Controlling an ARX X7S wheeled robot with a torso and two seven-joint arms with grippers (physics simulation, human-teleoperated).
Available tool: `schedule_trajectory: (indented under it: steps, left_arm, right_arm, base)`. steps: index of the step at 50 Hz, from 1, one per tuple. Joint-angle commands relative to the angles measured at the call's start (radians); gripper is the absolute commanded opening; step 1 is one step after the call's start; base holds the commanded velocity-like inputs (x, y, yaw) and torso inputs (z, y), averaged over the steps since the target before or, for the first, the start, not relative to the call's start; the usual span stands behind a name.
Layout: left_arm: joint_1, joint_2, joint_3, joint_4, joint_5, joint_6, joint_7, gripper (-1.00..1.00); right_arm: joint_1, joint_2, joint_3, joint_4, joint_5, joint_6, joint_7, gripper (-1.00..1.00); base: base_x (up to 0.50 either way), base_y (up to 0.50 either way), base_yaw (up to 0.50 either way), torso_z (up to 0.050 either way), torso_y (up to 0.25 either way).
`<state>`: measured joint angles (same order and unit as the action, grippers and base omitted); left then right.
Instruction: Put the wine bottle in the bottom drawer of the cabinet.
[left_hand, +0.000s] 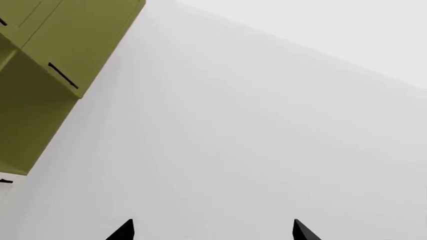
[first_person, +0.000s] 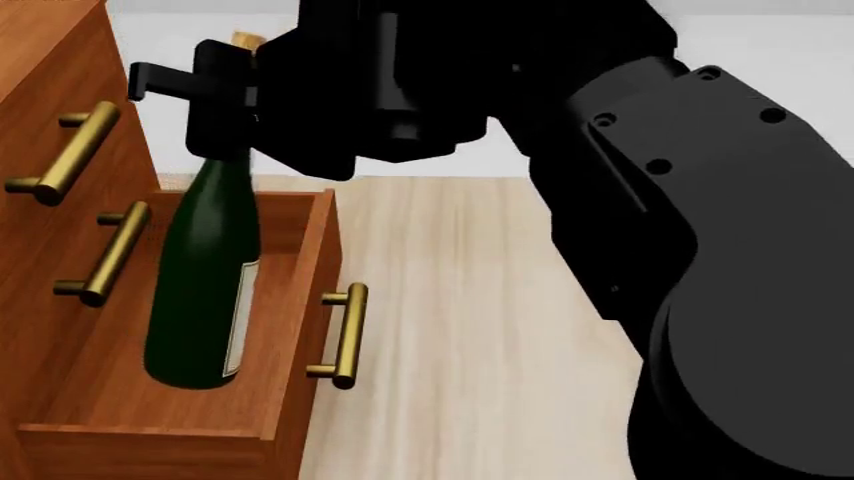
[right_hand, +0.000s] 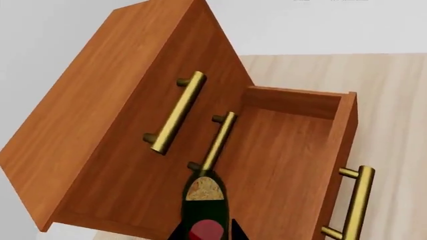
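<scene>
The wine bottle (first_person: 200, 290) is held tilted at the open bottom drawer (first_person: 300, 300) of the cabinet (first_person: 54, 60). Whether its base touches the drawer floor I cannot tell. My right gripper (first_person: 224, 105) is shut on the bottle's neck just under the tan cork (first_person: 247, 40). The right wrist view looks down along the bottle (right_hand: 200, 212) past its cork (right_hand: 203, 190), my right gripper (right_hand: 208, 232) round it, into the drawer (right_hand: 293, 150) and along the cabinet front (right_hand: 120, 100). My left gripper (left_hand: 213, 232) is open and empty, facing a white wall.
Brass bar handles sit on the two shut upper drawers (first_person: 67, 150) (first_person: 107, 255) and on the open drawer's front (first_person: 344, 335). Pale wood floor (first_person: 454, 300) lies right of the cabinet. My right arm (first_person: 694, 250) fills the head view's right side. Olive-green cupboards (left_hand: 60, 55) show in the left wrist view.
</scene>
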<state>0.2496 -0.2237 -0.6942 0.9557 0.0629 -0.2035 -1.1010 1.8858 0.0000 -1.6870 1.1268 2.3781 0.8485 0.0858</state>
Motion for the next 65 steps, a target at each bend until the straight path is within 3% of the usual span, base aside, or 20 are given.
schedule_trajectory:
  steps: [1, 13, 23, 25, 42, 53, 57, 58, 61, 65]
  left_arm:
    - [-0.007, -0.003, 0.017, -0.004, 0.017, -0.015, 0.002, 1.00]
    - [-0.030, -0.018, 0.032, 0.024, 0.042, -0.100, 0.009, 1.00]
    - [-0.008, -0.004, 0.047, -0.003, 0.055, -0.053, 0.007, 1.00]
    - [-0.028, -0.019, 0.038, 0.021, 0.042, -0.105, 0.019, 1.00]
    - [-0.006, -0.001, 0.050, -0.012, 0.052, -0.038, 0.012, 1.00]
    - [-0.013, -0.008, 0.068, -0.013, 0.065, -0.047, 0.017, 1.00]
    - [-0.042, -0.029, 0.066, 0.028, 0.065, -0.125, 0.034, 1.00]
    - [-0.022, -0.015, 0.073, 0.001, 0.073, -0.074, 0.023, 1.00]
    - [-0.042, -0.028, 0.067, 0.028, 0.068, -0.126, 0.035, 1.00]
    - [-0.026, -0.015, 0.070, 0.005, 0.071, -0.083, 0.026, 1.00]
  right_arm:
    - [0.005, 0.000, 0.042, -0.034, -0.032, -0.032, -0.026, -1.00]
    - [0.031, 0.000, 0.050, -0.057, -0.060, -0.053, -0.022, -1.00]
    - [0.040, 0.000, 0.049, -0.061, -0.076, -0.057, -0.024, -1.00]
    - [0.040, 0.000, 0.050, -0.060, -0.074, -0.057, -0.026, -1.00]
    - [0.039, 0.000, 0.052, -0.071, -0.085, -0.054, -0.029, -1.00]
    - [0.086, 0.000, 0.059, -0.106, -0.089, -0.062, -0.051, -1.00]
    - [0.109, 0.000, 0.061, -0.130, -0.083, -0.069, -0.041, -1.00]
    - [0.112, 0.000, 0.063, -0.134, -0.079, -0.071, -0.039, -1.00]
    - [0.119, 0.000, 0.063, -0.144, -0.085, -0.082, -0.039, -1.00]
    - [0.123, 0.000, 0.064, -0.141, -0.089, -0.089, -0.039, -1.00]
  base:
    - [0.00, 0.00, 0.00, 0.000, 0.000]
    - [0.00, 0.00, 0.00, 0.000, 0.001]
    - [0.00, 0.00, 0.00, 0.001, 0.000]
    - [0.00, 0.00, 0.00, 0.000, -0.045]
    - [0.00, 0.00, 0.00, 0.002, -0.155]
    - [0.00, 0.00, 0.00, 0.002, -0.156]
    - [0.00, 0.00, 0.00, 0.003, -0.155]
    - [0.00, 0.00, 0.00, 0.002, -0.156]
    - [0.00, 0.00, 0.00, 0.003, -0.156]
    - [0.00, 0.00, 0.00, 0.002, -0.156]
